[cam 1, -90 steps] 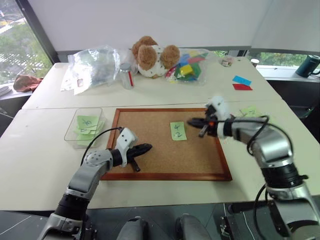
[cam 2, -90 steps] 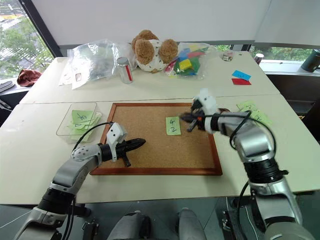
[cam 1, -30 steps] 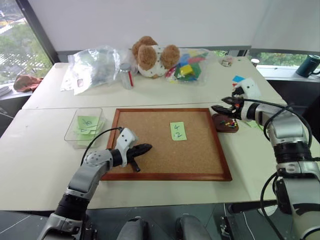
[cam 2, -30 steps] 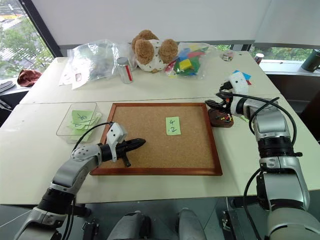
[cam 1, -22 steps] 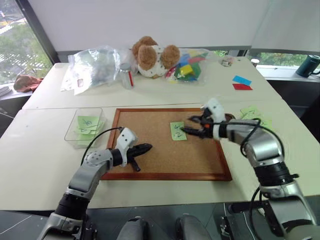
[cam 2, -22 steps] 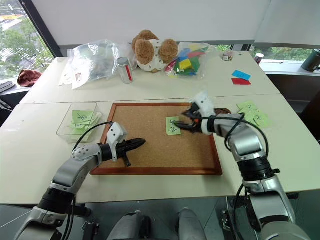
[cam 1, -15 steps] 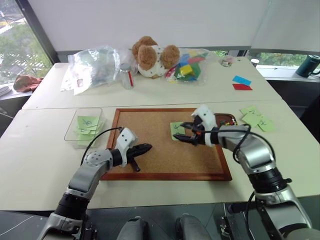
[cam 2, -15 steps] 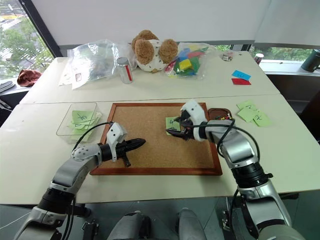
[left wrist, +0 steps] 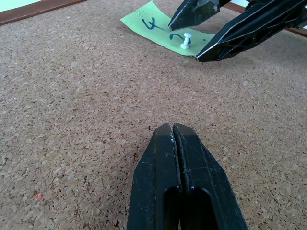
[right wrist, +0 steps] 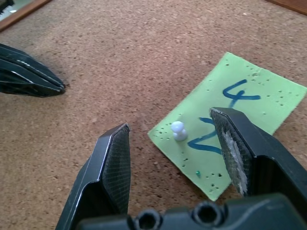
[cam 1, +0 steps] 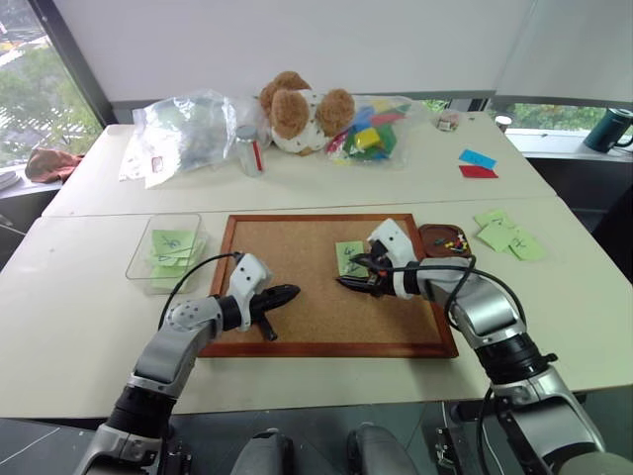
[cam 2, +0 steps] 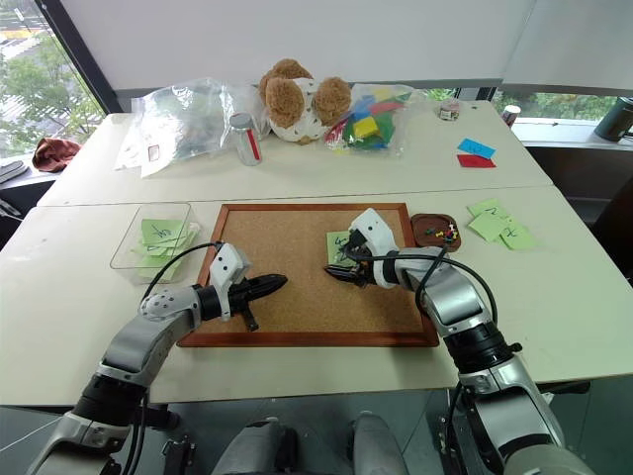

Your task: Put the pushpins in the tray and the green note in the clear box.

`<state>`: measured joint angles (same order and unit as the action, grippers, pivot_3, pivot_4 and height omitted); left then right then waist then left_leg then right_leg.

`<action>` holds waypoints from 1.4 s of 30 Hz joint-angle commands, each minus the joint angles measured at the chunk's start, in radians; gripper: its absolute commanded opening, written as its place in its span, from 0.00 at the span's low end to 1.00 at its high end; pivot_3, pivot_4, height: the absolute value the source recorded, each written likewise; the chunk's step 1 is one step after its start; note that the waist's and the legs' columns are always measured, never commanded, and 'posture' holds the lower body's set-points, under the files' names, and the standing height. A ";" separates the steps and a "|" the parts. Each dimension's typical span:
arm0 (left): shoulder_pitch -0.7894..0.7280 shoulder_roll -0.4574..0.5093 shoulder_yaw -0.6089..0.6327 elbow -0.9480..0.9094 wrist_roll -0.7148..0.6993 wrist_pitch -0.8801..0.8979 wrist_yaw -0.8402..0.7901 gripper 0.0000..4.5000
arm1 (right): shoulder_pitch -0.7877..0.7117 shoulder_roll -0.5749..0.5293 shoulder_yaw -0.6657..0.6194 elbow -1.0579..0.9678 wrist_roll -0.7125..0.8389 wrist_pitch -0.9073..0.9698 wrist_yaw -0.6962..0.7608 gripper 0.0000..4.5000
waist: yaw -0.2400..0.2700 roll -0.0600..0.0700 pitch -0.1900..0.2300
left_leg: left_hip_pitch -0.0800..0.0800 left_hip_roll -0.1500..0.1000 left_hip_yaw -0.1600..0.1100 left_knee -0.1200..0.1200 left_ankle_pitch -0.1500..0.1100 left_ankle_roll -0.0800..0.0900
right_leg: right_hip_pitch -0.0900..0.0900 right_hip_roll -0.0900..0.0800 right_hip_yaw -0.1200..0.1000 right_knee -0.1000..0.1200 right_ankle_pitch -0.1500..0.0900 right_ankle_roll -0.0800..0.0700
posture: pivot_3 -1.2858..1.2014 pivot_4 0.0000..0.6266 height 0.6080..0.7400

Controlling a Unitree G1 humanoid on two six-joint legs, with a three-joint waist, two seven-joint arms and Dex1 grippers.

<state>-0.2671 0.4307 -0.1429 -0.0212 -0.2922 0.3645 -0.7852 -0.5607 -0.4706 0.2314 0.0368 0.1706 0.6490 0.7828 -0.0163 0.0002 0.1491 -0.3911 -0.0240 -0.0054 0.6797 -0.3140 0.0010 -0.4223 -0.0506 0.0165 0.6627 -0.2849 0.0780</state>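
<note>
Right gripper [right wrist: 172,158] open, empty, straddling white pushpin [right wrist: 178,130] in green note [right wrist: 225,122] near corkboard [cam 1: 297,237] right edge. Left gripper [left wrist: 173,128] shut, empty, near left edge. Risks: pads slipping off tiny head; note lifting or tearing with pin. Tray [cam 1: 432,231] off right edge, clear box [cam 1: 138,259] off left

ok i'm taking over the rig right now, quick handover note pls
Left gripper: shut, empty, low over the corkboard.
Right gripper: open, fingers either side of the white pushpin, not yet closed on it.
Green note: pinned to the corkboard by that pin.
Tray: right of the board, several coloured pushpins in it.
Clear box: left of the board, holding other green notes.
Left: pull the white pin, drop it in the tray, move the note to the box.
</note>
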 commanded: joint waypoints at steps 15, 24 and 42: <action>0.038 0.019 -0.011 0.026 0.025 0.031 0.002 0.00 | -0.039 0.001 -0.045 -0.081 0.041 0.041 0.014 0.02 | 0.000 0.000 0.000 | 0.000 0.000 0.000 0.000 0.000 0.000 | 0.000 0.000 0.000 0.000 0.000 0.000 | 0.52 0.24 1.00; 0.035 0.010 -0.017 0.040 0.025 0.034 0.001 0.00 | -0.099 -0.066 -0.096 -0.256 0.107 0.145 0.041 0.02 | 0.002 0.000 0.000 | -0.001 0.000 0.000 -0.001 0.000 0.000 | -0.001 0.000 0.000 0.000 0.000 0.000 | 0.52 0.24 1.00; -0.227 -0.171 0.412 0.015 -0.608 0.530 0.138 0.96 | -0.119 -0.146 -0.042 -0.372 0.142 0.144 0.113 0.00 | 0.005 -0.004 0.002 | -0.005 0.000 0.000 0.002 0.000 0.000 | -0.003 0.000 -0.001 -0.002 0.000 0.000 | 0.52 0.24 1.00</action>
<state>-0.4862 0.2713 0.2267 0.0216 -0.8169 0.8420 -0.6789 -0.6575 -0.6136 0.1939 -0.2844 0.2999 0.8074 0.8921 -0.0115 -0.0034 0.1511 -0.3968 -0.0243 -0.0059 0.6816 -0.3141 0.0011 -0.4257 -0.0507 0.0154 0.6606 -0.2847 0.0784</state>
